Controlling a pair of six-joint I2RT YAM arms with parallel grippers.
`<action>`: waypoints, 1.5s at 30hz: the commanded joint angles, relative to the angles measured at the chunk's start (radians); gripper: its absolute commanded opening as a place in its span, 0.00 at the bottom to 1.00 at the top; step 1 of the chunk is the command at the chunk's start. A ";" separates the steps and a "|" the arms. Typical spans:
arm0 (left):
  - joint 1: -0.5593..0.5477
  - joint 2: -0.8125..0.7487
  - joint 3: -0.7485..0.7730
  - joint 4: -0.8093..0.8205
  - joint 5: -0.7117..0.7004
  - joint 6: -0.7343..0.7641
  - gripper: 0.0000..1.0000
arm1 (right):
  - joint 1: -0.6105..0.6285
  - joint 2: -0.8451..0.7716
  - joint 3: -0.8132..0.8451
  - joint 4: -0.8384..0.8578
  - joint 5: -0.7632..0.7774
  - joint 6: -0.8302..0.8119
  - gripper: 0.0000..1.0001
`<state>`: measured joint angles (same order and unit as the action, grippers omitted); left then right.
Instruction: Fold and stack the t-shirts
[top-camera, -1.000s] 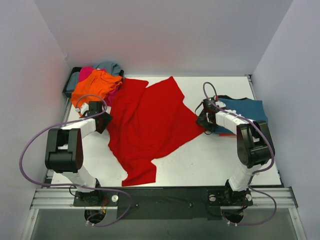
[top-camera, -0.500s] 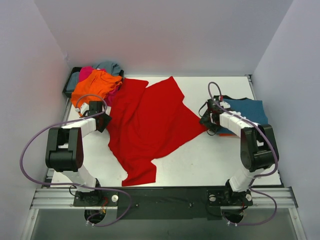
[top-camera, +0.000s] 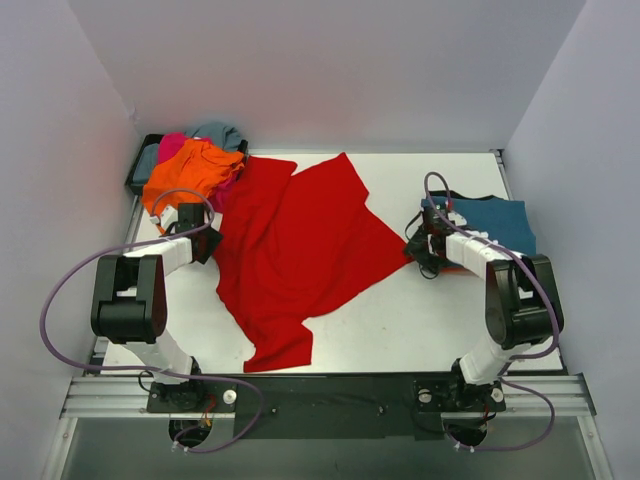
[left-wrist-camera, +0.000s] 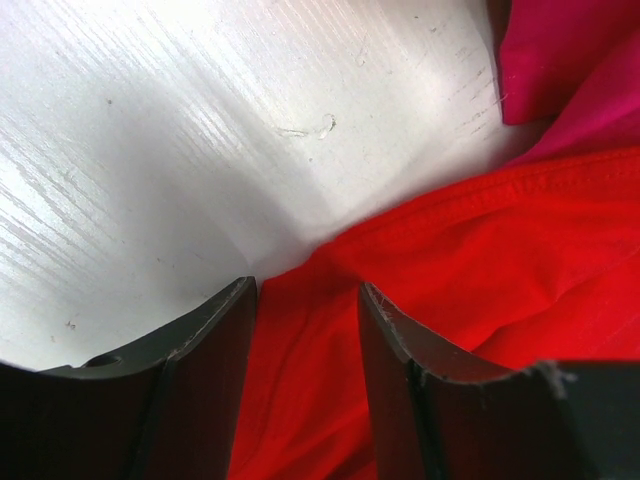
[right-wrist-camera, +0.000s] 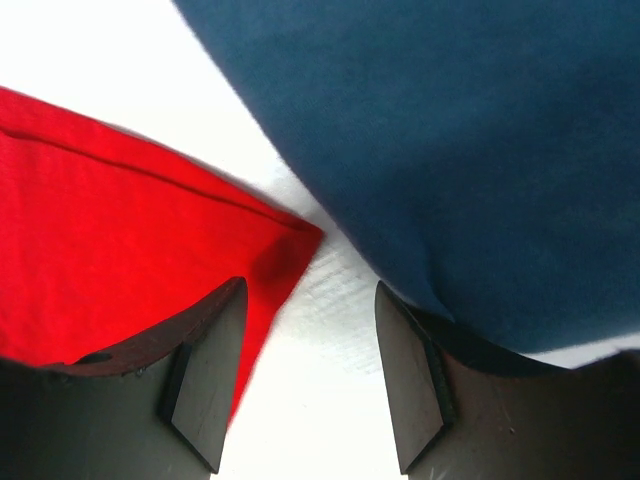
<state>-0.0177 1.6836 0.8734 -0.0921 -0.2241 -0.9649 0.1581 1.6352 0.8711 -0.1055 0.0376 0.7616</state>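
Note:
The bright red t-shirt (top-camera: 300, 245) lies spread and creased on the white table (top-camera: 400, 320). My left gripper (top-camera: 203, 243) sits at its left edge. In the left wrist view the jaws (left-wrist-camera: 305, 290) stand open with red cloth (left-wrist-camera: 500, 250) lying between them. My right gripper (top-camera: 423, 250) is open and empty at the tip of the shirt's right corner (right-wrist-camera: 290, 235), close to the teal blue t-shirt (top-camera: 495, 222), which also shows in the right wrist view (right-wrist-camera: 450, 130).
A heap of t-shirts sits at the back left: orange (top-camera: 190, 170), magenta pink (top-camera: 172, 147) and grey-blue (top-camera: 220, 132), over a black bin (top-camera: 137, 175). Pink cloth (left-wrist-camera: 570, 60) lies close to the left gripper. Grey walls enclose the table.
My right gripper has drawn back to the right, to the tip of the red shirt's right corner, which stays on the table. The left arm has not moved.

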 joint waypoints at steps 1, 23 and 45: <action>0.005 -0.010 -0.007 0.032 -0.015 0.008 0.55 | 0.012 0.046 0.028 -0.008 0.007 0.018 0.48; 0.010 -0.027 -0.013 0.046 -0.007 0.032 0.55 | 0.064 -0.135 -0.067 -0.123 0.140 0.018 0.00; 0.062 0.310 0.378 -0.078 0.029 0.115 0.00 | 0.253 -0.759 -0.435 -0.529 0.146 0.289 0.00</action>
<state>0.0391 1.9316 1.1603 -0.0963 -0.1886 -0.8833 0.3424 0.9619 0.4728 -0.4500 0.1432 0.9226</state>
